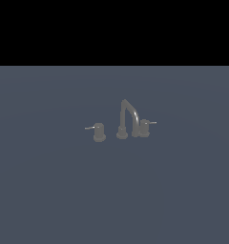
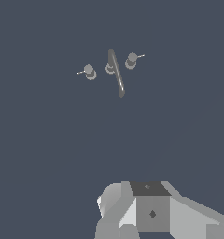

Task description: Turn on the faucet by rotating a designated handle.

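Note:
The faucet is a small dull grey set standing on the floor in the middle of the exterior view, with a tall arched spout on a round base. The handle stands apart at the exterior view's left, and its thin pale lever points left. A matching handle sits near the spout's base. The wrist view shows the faucet and the handle from high above and far off. Only grey blocks of my gripper show there, and its fingers are hidden. The arm is out of the exterior view.
The faucet set stands on a plain dark blue-grey surface that spreads to all sides. A black band fills the top of the exterior view.

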Available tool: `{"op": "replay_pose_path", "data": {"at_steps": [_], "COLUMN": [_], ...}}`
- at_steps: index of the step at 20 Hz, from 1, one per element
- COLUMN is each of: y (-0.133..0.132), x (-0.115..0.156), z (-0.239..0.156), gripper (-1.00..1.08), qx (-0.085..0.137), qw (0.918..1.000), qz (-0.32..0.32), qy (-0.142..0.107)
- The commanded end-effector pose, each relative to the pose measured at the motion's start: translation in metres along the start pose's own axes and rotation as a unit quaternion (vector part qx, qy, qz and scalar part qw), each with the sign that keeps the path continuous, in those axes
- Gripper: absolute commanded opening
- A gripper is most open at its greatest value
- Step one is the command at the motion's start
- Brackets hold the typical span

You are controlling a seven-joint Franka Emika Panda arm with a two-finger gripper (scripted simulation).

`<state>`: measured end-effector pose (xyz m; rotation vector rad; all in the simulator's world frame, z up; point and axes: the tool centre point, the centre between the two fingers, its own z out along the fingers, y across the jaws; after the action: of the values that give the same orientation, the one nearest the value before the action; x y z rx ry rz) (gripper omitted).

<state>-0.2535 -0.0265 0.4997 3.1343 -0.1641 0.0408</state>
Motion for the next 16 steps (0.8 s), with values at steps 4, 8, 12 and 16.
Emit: {"op": "replay_pose_path", "data": {"at_steps": [4,8,12,16], "y": [-0.001,-0.006,-0.014,-0.027], "x": [0.0,0.002,0.006,0.012], "z": [0.002,0.008,0.02,0.038], "gripper": [-1.0,-1.0,-1.0,-1.0], "qx": [0.0,0.0,0.0,-0.001], "qw": [1.0,0.9999,0.9995,0.9984], "qz": [0.002,0.012,0.03,0.057], "qy": [0.0,0.0,-0.001,-0.001]}}
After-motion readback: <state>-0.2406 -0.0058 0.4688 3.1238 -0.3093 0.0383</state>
